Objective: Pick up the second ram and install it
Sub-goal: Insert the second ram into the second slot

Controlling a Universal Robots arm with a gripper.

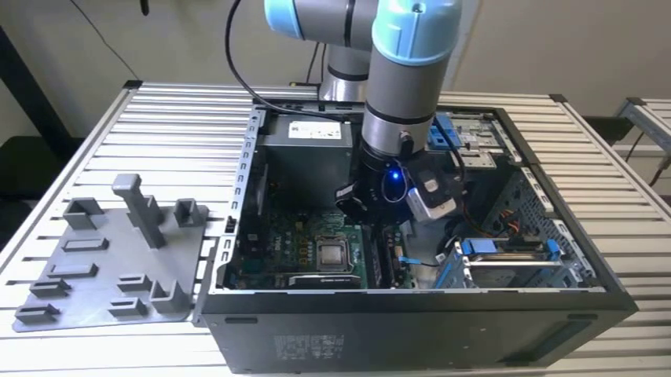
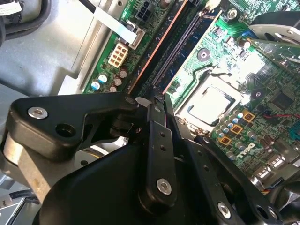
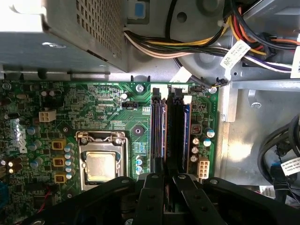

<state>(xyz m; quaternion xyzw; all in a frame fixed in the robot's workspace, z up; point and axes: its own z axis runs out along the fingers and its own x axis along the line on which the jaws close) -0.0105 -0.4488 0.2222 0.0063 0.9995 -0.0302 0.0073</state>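
Note:
The second ram [image 3: 170, 136] shows edge-on as a thin dark strip running away from my fingertips, along the two memory slots [image 3: 159, 126] at the motherboard's edge. In the second wrist view the ram [image 2: 161, 49] is a long dark stick with a coppery edge, lying beside the blue-tinted slots [image 2: 187, 42]. My gripper [image 3: 169, 179] [image 2: 153, 101] is shut on the near end of the stick, deep inside the open computer case [image 1: 419, 314]. In the exterior view the gripper [image 1: 381, 236] hangs over the board's right part. I cannot tell whether the stick sits in a slot or just above it.
The processor socket [image 3: 101, 166] lies beside the slots. A grey power supply box [image 3: 61, 28] and a cable bundle [image 3: 187, 47] crowd the far side. A drive cage [image 1: 508, 259] fills the case's right. A grey fixture plate [image 1: 105, 267] with blocks and posts lies on the slatted table.

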